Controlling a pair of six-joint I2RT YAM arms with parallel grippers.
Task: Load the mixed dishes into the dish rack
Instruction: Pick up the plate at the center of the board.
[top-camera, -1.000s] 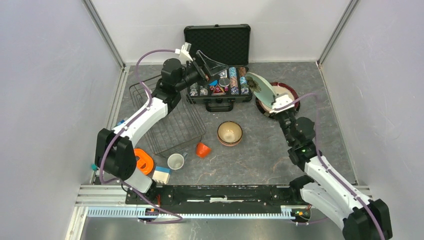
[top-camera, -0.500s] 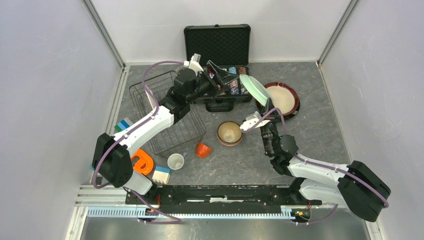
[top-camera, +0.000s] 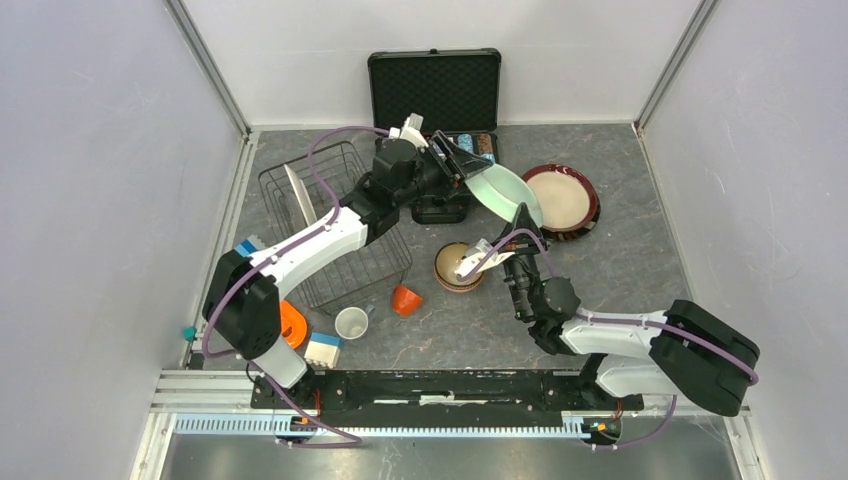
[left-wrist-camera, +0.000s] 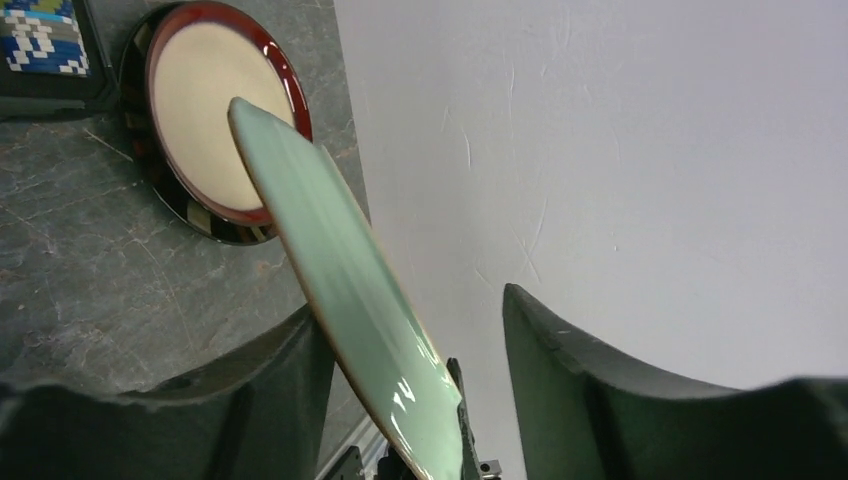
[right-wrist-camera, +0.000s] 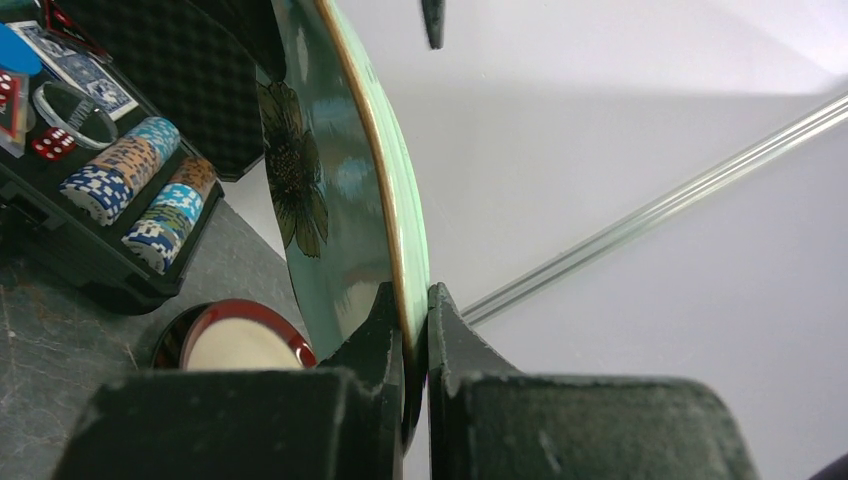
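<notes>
Your left arm (top-camera: 300, 245) starts at the near left corner of the table (top-camera: 620, 280), crosses above the dish rack (top-camera: 370, 265) and stretches toward the far middle. Your left gripper (top-camera: 462, 165) sits there astride the upper rim of the teal plate (top-camera: 505, 195). Its jaws stand apart. In the wrist view the plate runs close along one finger (left-wrist-camera: 270, 400) and clear space shows before the other, but you cannot tell whether the near finger touches.

Your right arm (top-camera: 620, 330) lies low from the near right corner, folds back toward the middle and turns upward. Your right gripper (top-camera: 522, 218) is pinched tight on the plate's lower rim. The plate hangs in the air, tilted on edge, its flowered face toward the poker-chip case (top-camera: 435, 95).

On the grey table, an orange ring toy (top-camera: 290, 322) and a white-and-blue block (top-camera: 322, 348) lie near the near left corner. The rack stands along the left side with a white plate (top-camera: 297, 195) upright inside. Just beside its near corner lie a white cup (top-camera: 351, 322) and an orange cup (top-camera: 405, 299). The tan bowl (top-camera: 460, 266) sits mid-table, upright. The case lies open against the far edge, and the dark-rimmed plate (top-camera: 562, 197) lies flat to its right. Plain white walls (top-camera: 760, 150) enclose the table on three sides.
</notes>
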